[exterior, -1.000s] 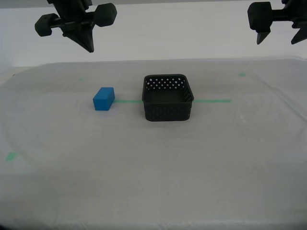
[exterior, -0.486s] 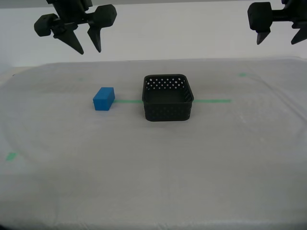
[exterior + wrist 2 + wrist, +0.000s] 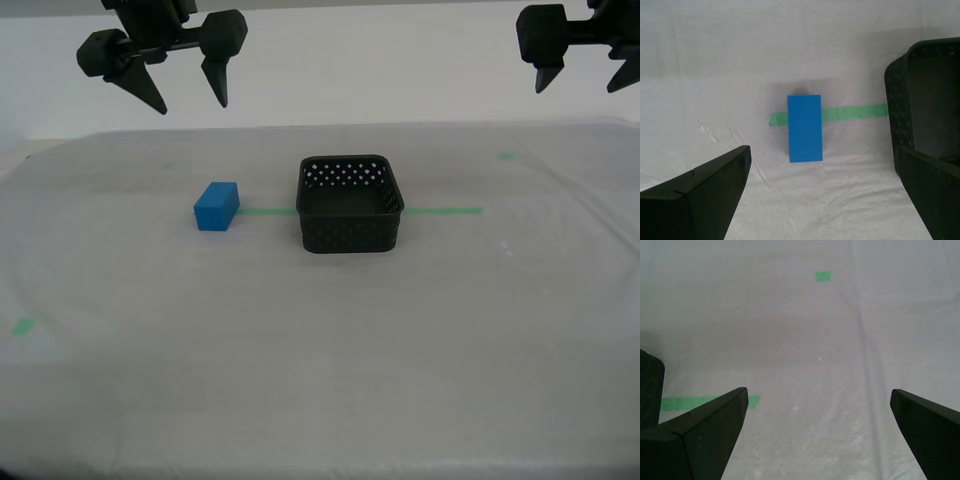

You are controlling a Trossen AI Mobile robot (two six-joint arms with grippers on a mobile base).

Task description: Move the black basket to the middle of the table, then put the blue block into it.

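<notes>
A: Was there room to come down on the blue block [image 3: 216, 206]?

B: Yes. It stood alone on the table [image 3: 320, 360], bare cloth on three sides.

A: And the fourth?

B: The black basket [image 3: 349, 204] sat near it toward the exterior view's right, apart, not touching. My second gripper [image 3: 182, 88] hung well above, jaws spread, the block beneath it.
</notes>
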